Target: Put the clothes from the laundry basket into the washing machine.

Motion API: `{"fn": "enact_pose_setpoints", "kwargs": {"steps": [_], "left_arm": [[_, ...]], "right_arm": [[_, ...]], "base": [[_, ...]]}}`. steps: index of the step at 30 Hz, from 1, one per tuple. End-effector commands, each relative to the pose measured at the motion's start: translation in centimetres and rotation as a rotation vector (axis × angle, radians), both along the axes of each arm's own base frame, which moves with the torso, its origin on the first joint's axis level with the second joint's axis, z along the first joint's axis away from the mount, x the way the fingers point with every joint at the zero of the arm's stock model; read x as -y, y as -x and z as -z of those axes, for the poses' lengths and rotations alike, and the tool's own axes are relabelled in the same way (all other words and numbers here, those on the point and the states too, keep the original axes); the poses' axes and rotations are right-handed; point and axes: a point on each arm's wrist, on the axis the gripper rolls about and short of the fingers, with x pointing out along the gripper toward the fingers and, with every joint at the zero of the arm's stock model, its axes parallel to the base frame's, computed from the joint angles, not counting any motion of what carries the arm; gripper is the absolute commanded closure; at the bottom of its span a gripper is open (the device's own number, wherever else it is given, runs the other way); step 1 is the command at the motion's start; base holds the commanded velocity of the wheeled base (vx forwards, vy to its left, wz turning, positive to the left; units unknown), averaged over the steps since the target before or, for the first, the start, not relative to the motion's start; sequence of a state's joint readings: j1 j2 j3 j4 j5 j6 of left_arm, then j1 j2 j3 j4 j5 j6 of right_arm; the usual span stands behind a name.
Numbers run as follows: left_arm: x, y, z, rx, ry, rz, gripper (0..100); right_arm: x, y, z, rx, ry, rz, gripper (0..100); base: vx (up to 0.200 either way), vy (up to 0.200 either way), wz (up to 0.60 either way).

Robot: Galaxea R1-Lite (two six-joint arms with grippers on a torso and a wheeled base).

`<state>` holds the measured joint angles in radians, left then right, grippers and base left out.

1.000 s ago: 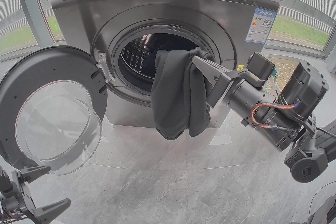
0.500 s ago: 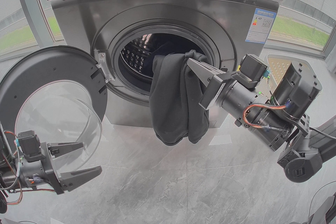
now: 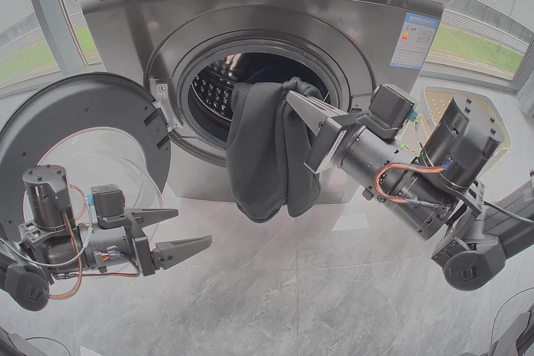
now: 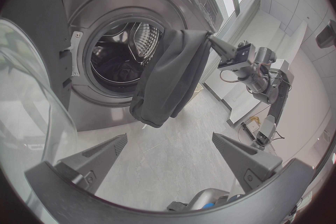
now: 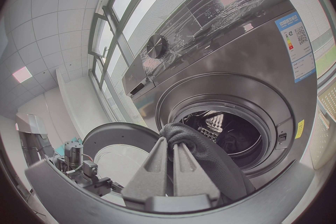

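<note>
A dark grey garment point(image 3: 267, 151) hangs in front of the washing machine's round opening point(image 3: 222, 90), its hem well above the floor. My right gripper point(image 3: 292, 94) is shut on the garment's top fold, held out in front of the opening; the wrist view shows the same pinch point(image 5: 170, 146) with cloth point(image 5: 210, 161) draped past the fingers. More dark clothing lies inside the drum point(image 4: 115, 67). My left gripper point(image 3: 189, 232) is open and holds nothing, well above the floor, below and left of the hanging garment point(image 4: 168, 74).
The washing machine's door point(image 3: 72, 151) stands swung open to the left, close behind my left arm. A beige perforated basket point(image 3: 445, 107) sits to the machine's right, behind my right arm. Grey tiled floor point(image 3: 289, 290) spreads in front.
My left arm has come down and across from the left toward the middle, gripper open. My right gripper has carried the garment a little left.
</note>
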<state>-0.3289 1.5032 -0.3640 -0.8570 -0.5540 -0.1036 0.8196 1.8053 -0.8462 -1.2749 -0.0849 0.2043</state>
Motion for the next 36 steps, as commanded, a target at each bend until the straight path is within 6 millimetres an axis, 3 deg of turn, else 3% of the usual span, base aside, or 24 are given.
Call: {"fn": "enact_pose_setpoints", "kwargs": {"steps": [1,15,21,36], "left_arm": [[1.8,-2.6,2.4,-0.058,-0.018,0.024,0],[4.1,-7.5,5.1,-0.068,-0.038,-0.042,0],[5.1,-9.5,5.3,-0.059,-0.019,-0.045,0],[7.5,-9.2,4.8,0.015,0.039,0.041,0]], "right_arm": [[-0.3,0.4,-0.3,0.010,-0.012,-0.015,100],[-1.2,0.9,0.2,0.003,-0.006,-0.045,100],[-1.6,1.4,0.2,0.004,-0.005,-0.063,100],[-1.9,1.4,0.7,0.000,-0.002,-0.066,100]], "base": [[0.000,0.000,0.00],[0.000,0.000,0.00],[0.000,0.000,0.00],[0.000,0.000,0.00]]}}
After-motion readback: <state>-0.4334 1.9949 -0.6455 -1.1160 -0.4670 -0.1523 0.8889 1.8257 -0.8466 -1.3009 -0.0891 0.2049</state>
